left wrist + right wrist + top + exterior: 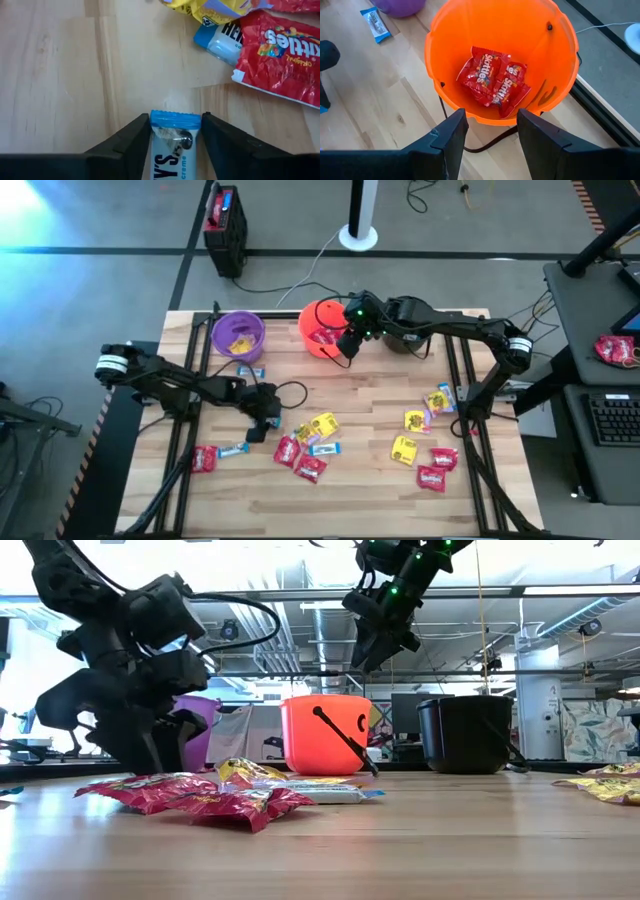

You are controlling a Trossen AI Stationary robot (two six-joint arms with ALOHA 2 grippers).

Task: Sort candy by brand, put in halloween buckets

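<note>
My left gripper [258,428] is low over the table's middle left, with a blue-and-white candy bar [175,135] between its fingers. My right gripper [492,131] hangs open and empty above the orange bucket [318,330], which holds two red candy packets [492,80]. The purple bucket [238,335] at the far left holds yellow candy. My right arm mostly covers the black bucket [470,735]. Red [288,450], yellow [322,425] and blue-and-white [325,448] packets lie flat on the table. My left gripper has the bar's two long sides [154,131] between its two fingers, near one crimped end [175,118], which sticks out past the fingertips. The fingers slant down from the table's left and lie along the bar. I cannot tell whether the bar is clear of the wood.
More red and yellow packets [432,477] lie at the table's near right. One blue-and-white packet [250,370] sits by the purple bucket and another [232,448] next to a red one [205,458] at the near left. Cables run off the far edge.
</note>
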